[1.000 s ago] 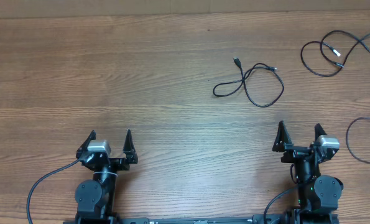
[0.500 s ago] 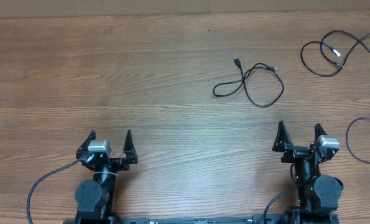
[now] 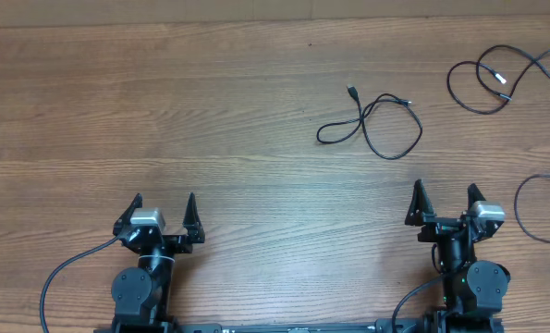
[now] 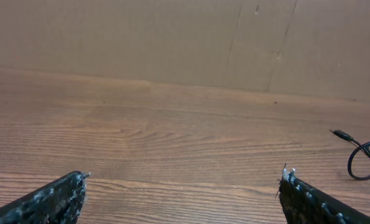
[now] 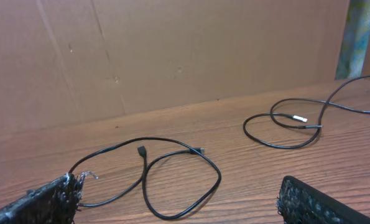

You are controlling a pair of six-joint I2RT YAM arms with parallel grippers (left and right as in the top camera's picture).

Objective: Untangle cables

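Spread wide and gripping nothing at the left tool (image 3: pixel 164 199), well off to the left of the right tool (image 3: pixel 446 188); just as wide and empty at the right tool itself. Ahead of the right tool and a little to its left, well apart, lying flat on the wooden surface (image 3: pixel 164 111): one black cable (image 3: pixel 361 116) crossed over itself into loose loops, plugs free. Farther ahead and to its right, a second cable (image 3: pixel 450 81), looped, with a silver-tipped plug. Near its right side, not touching, the arc of a third cable (image 3: pixel 518 205), cut off by the frame. Beyond, a brown cardboard wall (image 5: pixel 172 50).
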